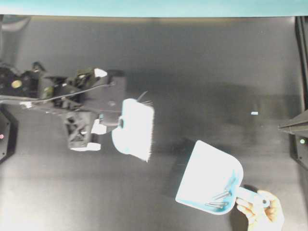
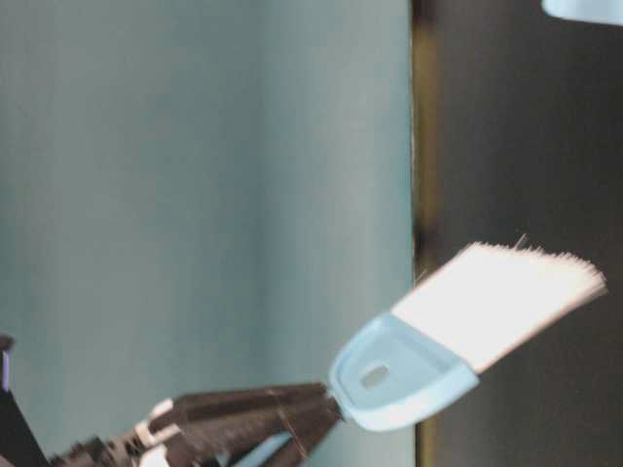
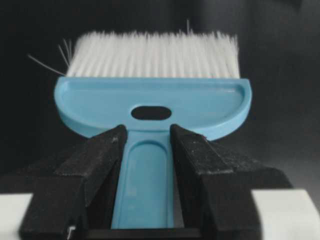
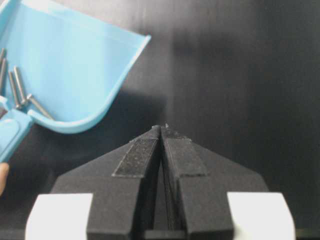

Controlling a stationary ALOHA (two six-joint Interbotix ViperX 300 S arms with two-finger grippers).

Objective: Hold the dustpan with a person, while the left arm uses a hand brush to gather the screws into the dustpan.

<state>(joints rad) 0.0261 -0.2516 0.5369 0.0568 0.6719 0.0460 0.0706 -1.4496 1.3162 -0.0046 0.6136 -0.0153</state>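
The light blue hand brush (image 1: 134, 129) hangs above the dark table left of centre, its pale bristles (image 3: 152, 55) pointing toward the dustpan. My left gripper (image 3: 147, 131) is shut on the brush's handle (image 3: 145, 185), on the left arm (image 1: 72, 96). The light blue dustpan (image 1: 209, 178) lies at the lower right, mouth toward the brush and apart from it. The person's hand (image 1: 262, 211) holds its handle. Several grey screws (image 1: 219, 199) lie inside at the back of the pan (image 4: 70, 70). My right gripper (image 4: 161, 127) is shut and empty, to the right of the dustpan.
A small pale scrap (image 1: 254, 113) lies on the table right of centre. The right arm (image 1: 293, 126) pokes in at the right edge. A teal wall (image 2: 195, 195) runs along the table's far edge.
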